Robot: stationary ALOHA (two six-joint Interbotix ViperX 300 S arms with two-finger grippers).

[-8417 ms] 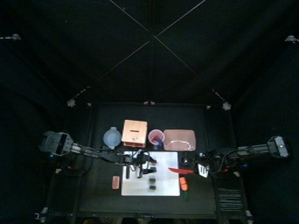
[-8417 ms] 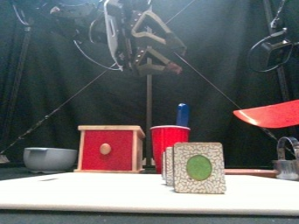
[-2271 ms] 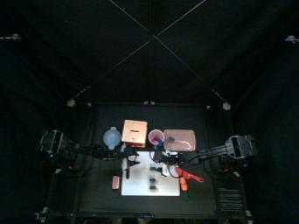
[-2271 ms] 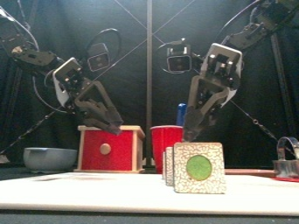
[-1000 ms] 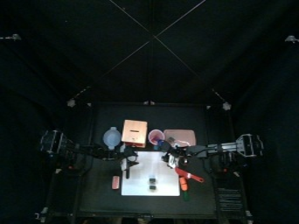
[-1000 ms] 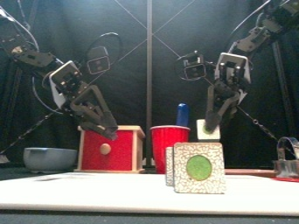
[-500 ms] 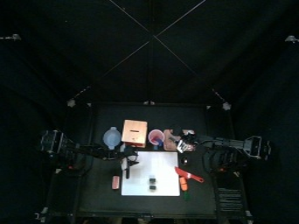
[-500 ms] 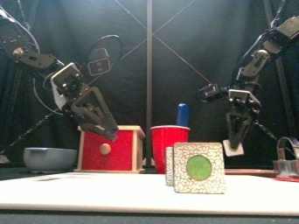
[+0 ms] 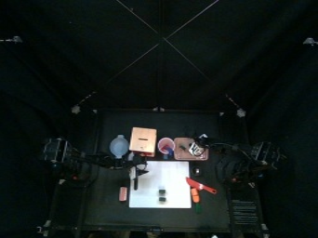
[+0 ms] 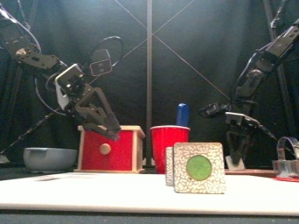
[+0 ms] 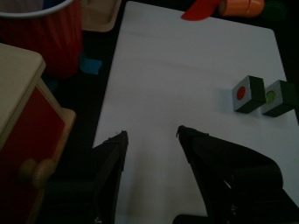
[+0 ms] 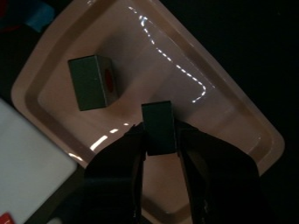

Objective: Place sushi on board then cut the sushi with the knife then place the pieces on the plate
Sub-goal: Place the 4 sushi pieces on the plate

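**A:** So why's the right gripper (image 12: 158, 131) sitting low over the tray (image 12: 222, 105)?

**B:** It's clamped on a sushi piece (image 12: 156, 114), I'd guess to set it beside the other piece (image 12: 90, 82) lying there. Loads of bare tray left. Two more pieces (image 11: 247, 92) stand near the board's (image 11: 176, 70) front edge. Left gripper (image 11: 152, 136) hovers spread wide, empty. Held piece touching the tray? Can't tell.

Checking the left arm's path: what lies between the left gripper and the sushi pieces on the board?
Only bare white board reaches the sushi pieces, per the left wrist view.
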